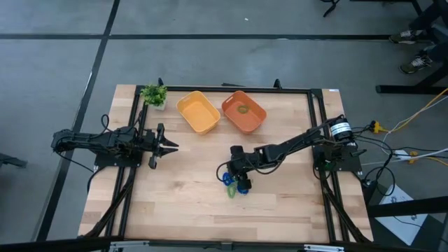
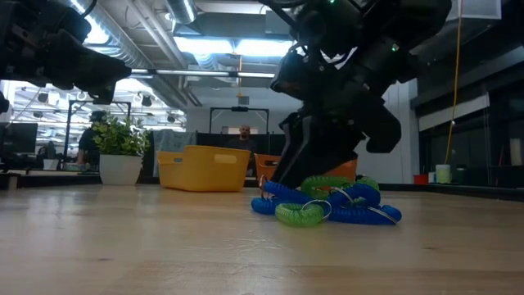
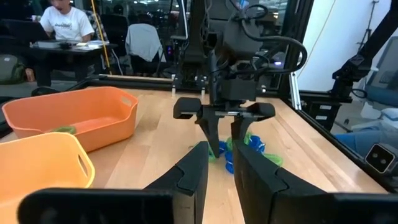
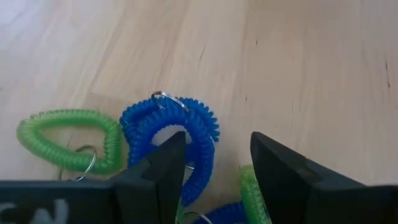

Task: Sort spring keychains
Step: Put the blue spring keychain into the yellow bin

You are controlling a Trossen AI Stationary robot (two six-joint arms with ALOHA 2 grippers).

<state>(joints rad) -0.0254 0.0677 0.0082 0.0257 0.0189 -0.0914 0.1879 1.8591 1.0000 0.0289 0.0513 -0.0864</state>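
Right hand point(image 4: 214, 165) spread over blue keychain point(image 4: 171, 124), high view adds green one in orange tray point(image 1: 243, 110)

No words, labels or numbers can be read anywhere — only blurred, unreadable marks on the robot and in the room behind.

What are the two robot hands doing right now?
Left hand: open, empty.
Right hand: open, holding nothing, down over a blue spring keychain.

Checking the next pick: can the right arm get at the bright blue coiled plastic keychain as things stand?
Probably yes. The right gripper hangs open just above the bright blue coiled plastic keychain, one of its fingers at the loop. Green coils lie beside it, but nothing covers it.
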